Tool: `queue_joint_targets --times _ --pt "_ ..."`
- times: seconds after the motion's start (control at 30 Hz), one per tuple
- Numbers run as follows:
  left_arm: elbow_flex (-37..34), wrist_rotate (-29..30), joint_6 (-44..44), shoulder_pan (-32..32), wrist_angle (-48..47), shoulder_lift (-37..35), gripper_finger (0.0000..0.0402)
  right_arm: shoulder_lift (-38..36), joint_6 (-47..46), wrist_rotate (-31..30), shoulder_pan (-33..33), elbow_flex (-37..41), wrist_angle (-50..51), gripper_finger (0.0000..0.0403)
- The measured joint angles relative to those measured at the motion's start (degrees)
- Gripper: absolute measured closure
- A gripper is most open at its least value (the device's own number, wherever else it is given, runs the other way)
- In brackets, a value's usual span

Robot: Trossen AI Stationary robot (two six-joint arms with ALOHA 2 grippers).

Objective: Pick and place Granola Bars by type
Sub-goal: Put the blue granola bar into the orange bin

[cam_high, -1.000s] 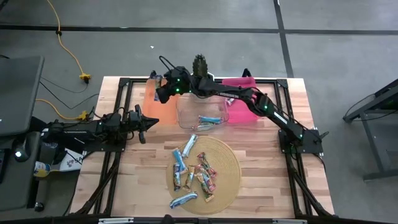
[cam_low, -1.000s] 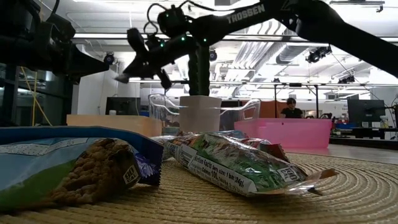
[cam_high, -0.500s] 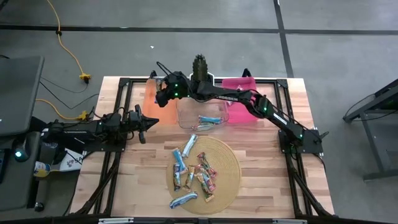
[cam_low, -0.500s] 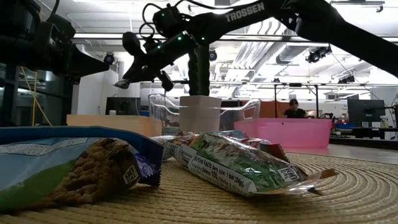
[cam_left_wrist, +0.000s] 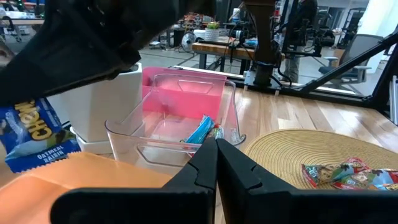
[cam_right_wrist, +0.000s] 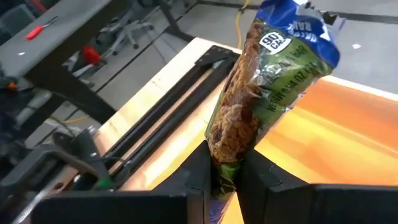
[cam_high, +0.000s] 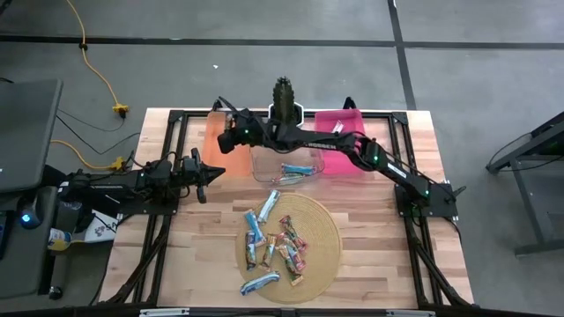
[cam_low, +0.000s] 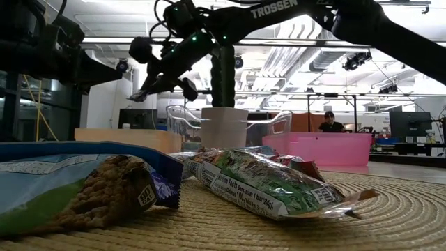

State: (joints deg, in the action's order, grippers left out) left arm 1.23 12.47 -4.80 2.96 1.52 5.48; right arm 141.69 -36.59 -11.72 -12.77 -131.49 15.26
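Observation:
Several granola bars in shiny wrappers lie on a round woven mat; two show close up in the low view. My right gripper reaches across the far side of the table and is shut on a blue-and-green bar above the orange bin. That bar also shows in the left wrist view. My left gripper waits shut at the table's left side. My right gripper pinches the blue-and-green bar by one end between its two fingers. The bar sticks out forward past the fingertips, along the line of the fingers, which slant down toward the table's left. It is lifted clear, above the orange bin.
A clear bin with bars in it stands mid-table at the far side, a pink bin to its right. A white pot with a dark plant stands behind them. A person sits far off in the room.
My right gripper has swung a little toward the table's left edge over the orange bin, rolling and tipping further down, with the bar still in its hold.

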Motion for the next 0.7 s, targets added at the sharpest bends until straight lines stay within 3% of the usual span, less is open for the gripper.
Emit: queue_joint_targets --times 0.1,0.37,0.7 --pt "0.0 0.02 0.01 0.0 0.0 0.02 0.04 0.0 -1.91 -1.03 0.48 1.56 -0.06 0.0359" --pt "0.0 0.01 0.02 0.01 0.0 0.01 0.04 0.0 -4.01 3.74 0.56 6.85 -1.91 0.0359" --pt "0.0 0.02 0.01 0.02 0.0 0.02 0.04 0.0 -3.99 5.06 0.56 7.57 -2.69 0.0357"
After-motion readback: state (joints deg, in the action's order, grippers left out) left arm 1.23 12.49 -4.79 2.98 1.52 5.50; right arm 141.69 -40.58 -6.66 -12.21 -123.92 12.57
